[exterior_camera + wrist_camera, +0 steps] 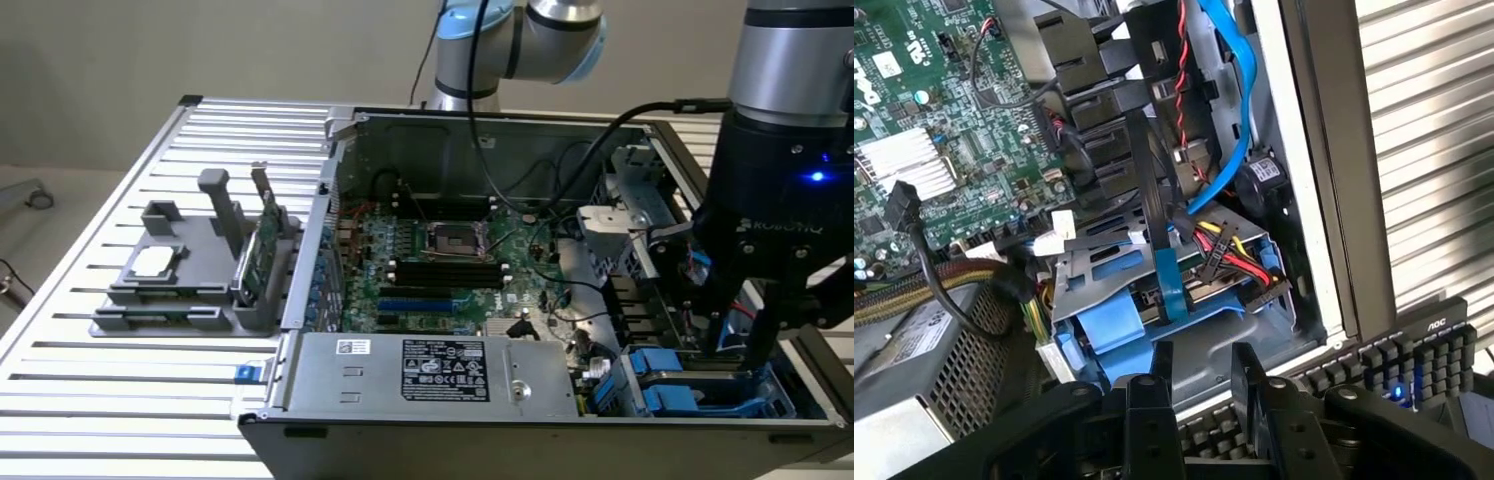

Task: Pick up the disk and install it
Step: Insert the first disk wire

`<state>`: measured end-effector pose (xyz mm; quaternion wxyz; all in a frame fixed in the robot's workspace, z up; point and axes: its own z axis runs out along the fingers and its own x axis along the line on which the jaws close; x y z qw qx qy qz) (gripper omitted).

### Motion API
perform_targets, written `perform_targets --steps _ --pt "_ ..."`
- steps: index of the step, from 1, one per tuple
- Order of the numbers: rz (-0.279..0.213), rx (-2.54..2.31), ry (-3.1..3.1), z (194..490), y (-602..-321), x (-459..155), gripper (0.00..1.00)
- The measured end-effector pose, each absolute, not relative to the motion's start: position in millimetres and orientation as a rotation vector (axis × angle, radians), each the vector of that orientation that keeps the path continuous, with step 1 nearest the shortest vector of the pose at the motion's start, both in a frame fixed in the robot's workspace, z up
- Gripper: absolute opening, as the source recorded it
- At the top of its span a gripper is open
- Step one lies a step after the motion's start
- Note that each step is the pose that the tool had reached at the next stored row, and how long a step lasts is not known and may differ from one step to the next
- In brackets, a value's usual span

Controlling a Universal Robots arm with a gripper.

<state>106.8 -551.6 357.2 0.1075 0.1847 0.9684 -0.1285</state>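
Disk (1116,332) with its blue rails lies in the metal cage (1089,262) at a corner of the one open case (400,125). We cannot tell whether the disk is seated all the way. In the exterior view this corner is at the lower right, and there we count two blue carrier ends (657,362) (683,398), one above the other.

The single arm (781,120) reaches down over that corner, and the jaws hang just above the cage. We see two fingers (1150,405) standing apart with the case's edge and a keyboard showing between them, so the jaws grip nothing.

One blue flat cable (1229,100) runs down beside the cage. One bundle of red, yellow and black wires (1229,255) ends at a plug on the cage top.

Near the exterior view's bottom edge lies one power supply (441,375) with two labels.

On the table (80,400), at the exterior view's left and well apart from the case, stands one grey fixture (187,290). It carries one square chip (154,262), lying flat, and one green card (256,250), standing on edge.
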Motion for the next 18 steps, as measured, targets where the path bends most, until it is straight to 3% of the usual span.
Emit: perform_targets --steps 18 --pt "-0.376 0.647 2.84 356.3 -551.5 123.7 0.37"
